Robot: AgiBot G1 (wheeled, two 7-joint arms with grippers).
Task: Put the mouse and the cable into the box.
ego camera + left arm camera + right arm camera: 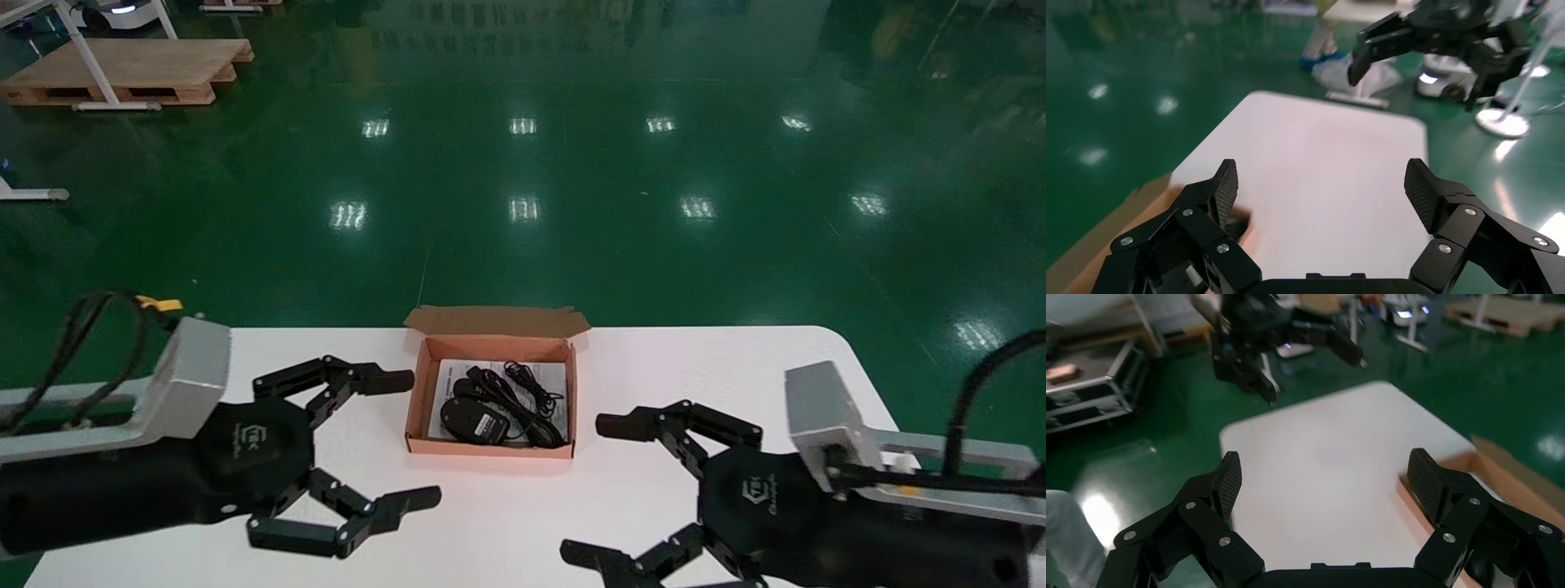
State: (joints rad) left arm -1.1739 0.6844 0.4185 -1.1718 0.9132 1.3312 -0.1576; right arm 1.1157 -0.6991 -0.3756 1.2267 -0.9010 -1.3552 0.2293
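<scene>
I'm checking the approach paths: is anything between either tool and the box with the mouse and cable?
Nothing visible does. Bare table lies between the box and the open left tool and right tool; mouse and cable sit inside.

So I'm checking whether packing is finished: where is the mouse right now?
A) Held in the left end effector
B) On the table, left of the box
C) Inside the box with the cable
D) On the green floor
C: the head view shows the mouse lying inside the box next to the cable, while the left end effector and right end effector sit open and empty on either side.
</scene>
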